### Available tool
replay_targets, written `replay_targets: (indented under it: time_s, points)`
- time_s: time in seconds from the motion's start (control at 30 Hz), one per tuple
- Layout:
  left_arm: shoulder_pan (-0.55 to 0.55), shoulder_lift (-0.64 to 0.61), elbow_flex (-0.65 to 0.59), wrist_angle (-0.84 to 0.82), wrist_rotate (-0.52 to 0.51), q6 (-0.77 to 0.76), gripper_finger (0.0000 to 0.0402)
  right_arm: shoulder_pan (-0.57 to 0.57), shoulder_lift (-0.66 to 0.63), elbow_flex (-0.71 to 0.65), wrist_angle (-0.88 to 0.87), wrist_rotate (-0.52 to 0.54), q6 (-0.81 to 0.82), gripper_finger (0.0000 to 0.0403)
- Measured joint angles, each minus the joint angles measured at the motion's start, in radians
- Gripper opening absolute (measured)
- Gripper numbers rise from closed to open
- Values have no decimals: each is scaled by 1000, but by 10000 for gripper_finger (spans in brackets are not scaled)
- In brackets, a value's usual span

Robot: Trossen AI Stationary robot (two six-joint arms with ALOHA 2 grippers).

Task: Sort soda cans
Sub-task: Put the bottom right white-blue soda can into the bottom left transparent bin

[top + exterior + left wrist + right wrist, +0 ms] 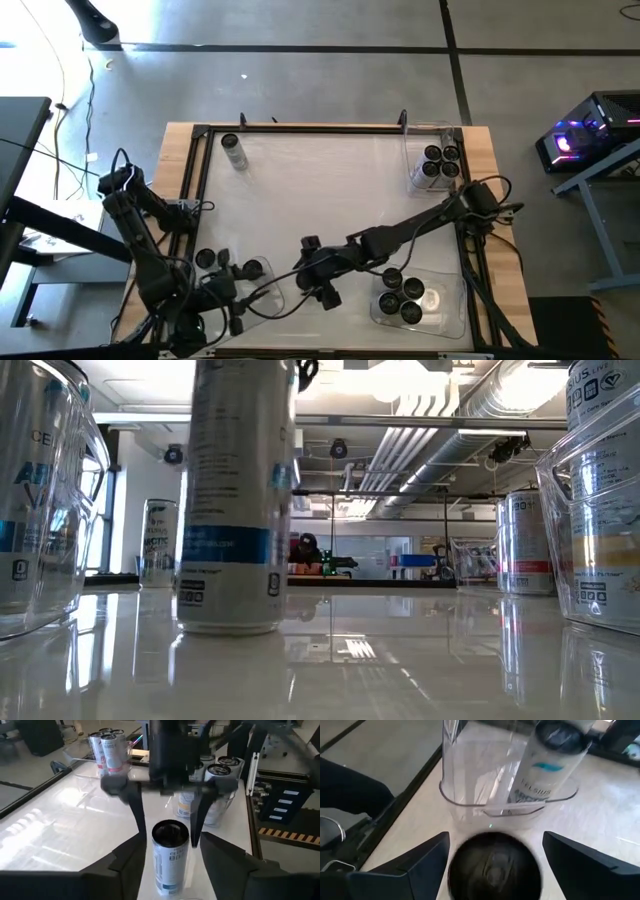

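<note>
A soda can (170,857) stands upright near the table's (330,180) front edge, left of the middle, between both grippers; the right gripper (167,827) straddles its top with fingers spread, not gripping; the left gripper (170,865) flanks it, fingers apart; a clear bin (485,775) holding another can (552,762) stands just beside.

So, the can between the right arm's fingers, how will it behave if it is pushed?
The can stands upright, tall and narrow, so a high push would probably tip it. Once tipped, its round body would likely roll. Its smooth side may slip in the right tool.
</note>
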Motion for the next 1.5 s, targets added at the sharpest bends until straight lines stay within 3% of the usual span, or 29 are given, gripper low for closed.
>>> replay_targets:
  time_s: [0.13,0.27,0.43,0.67,0.8,1.27,1.5]
  points:
    - [24,32,0,30,4,-6,212,8,-76,0,-51,51,-23,317]
    - [59,77,0,64,25,22,248,32,-179,-20,-177,169,-25,318]
    - [155,117,0,179,162,89,302,90,-373,-232,-181,363,120,318]
    - [307,183,0,336,357,317,333,217,-598,-617,154,591,341,318]
    - [347,193,0,331,425,324,333,276,-644,-738,342,658,352,318]
    - [351,224,0,309,460,295,331,325,-654,-776,384,700,338,318]
    - [355,230,0,298,466,277,291,325,-654,-776,385,700,341,318]
